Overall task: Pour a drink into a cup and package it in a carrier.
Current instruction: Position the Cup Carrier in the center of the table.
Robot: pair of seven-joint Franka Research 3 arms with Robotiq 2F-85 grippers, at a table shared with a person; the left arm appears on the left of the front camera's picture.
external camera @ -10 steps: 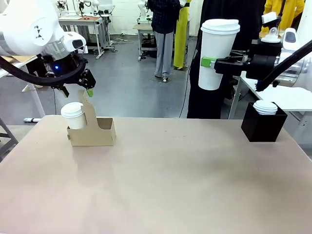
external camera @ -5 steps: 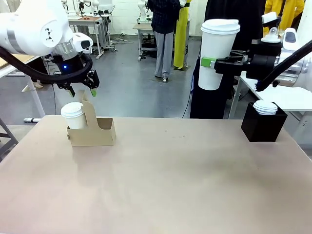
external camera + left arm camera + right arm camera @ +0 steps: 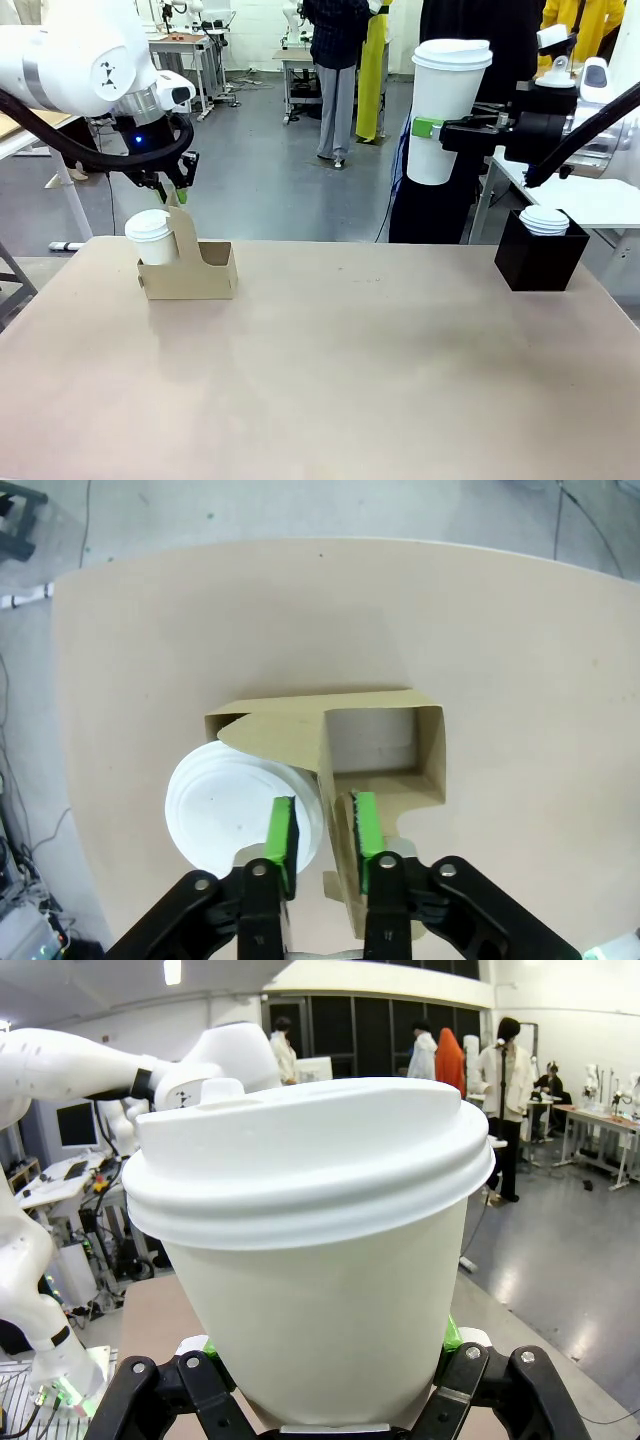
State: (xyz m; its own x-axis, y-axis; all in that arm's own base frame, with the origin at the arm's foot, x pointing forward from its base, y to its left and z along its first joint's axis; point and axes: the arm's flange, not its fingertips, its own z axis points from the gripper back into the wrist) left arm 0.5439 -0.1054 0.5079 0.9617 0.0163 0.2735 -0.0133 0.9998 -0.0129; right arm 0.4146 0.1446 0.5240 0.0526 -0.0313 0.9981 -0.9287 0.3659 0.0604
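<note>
The left gripper (image 3: 172,190) (image 3: 322,830) is narrowly parted over the tall handle tab of the small brown cardboard carrier (image 3: 195,275) (image 3: 380,740). The tab sits beside one green pad, with a gap to the other. The arm reaches down over the beige table's (image 3: 350,380) left far corner. The right gripper (image 3: 428,128) (image 3: 325,1380) clamps the tall white lidded paper cup (image 3: 445,110) (image 3: 320,1290) upright. It holds the cup high at the right, well apart from the carrier.

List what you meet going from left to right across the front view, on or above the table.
Small brown cardboard cup carrier → tall white paper cup with a lid → black square box of white lids.
</note>
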